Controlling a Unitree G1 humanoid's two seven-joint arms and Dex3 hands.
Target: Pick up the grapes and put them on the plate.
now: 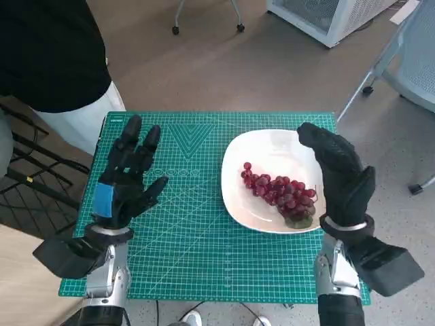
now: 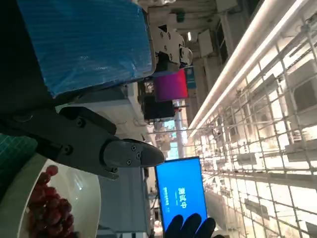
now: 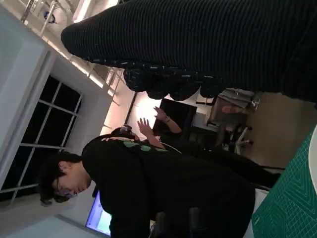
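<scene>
Head view: the grapes, a red bunch, lie on the white plate, which sits on the green cutting mat covering the surface, toward the mat's 3 o'clock side. The right robot hand is raised just at the plate's 3 o'clock rim, fingers stretched toward 12 o'clock and holding nothing; it does not touch the bunch. The left robot hand, blue tape on its back, hovers over the mat's 9 o'clock part, well apart from the plate, fingers spread and empty. A person in a black top stands at the mat's 10 o'clock corner.

Left wrist view: the taped back and a black finger show, apart from the grapes on the plate. A blue screen glows behind.

Right wrist view: the glove spans the frame, its grasp hidden here; a person in black bends beside the mat's edge.
</scene>
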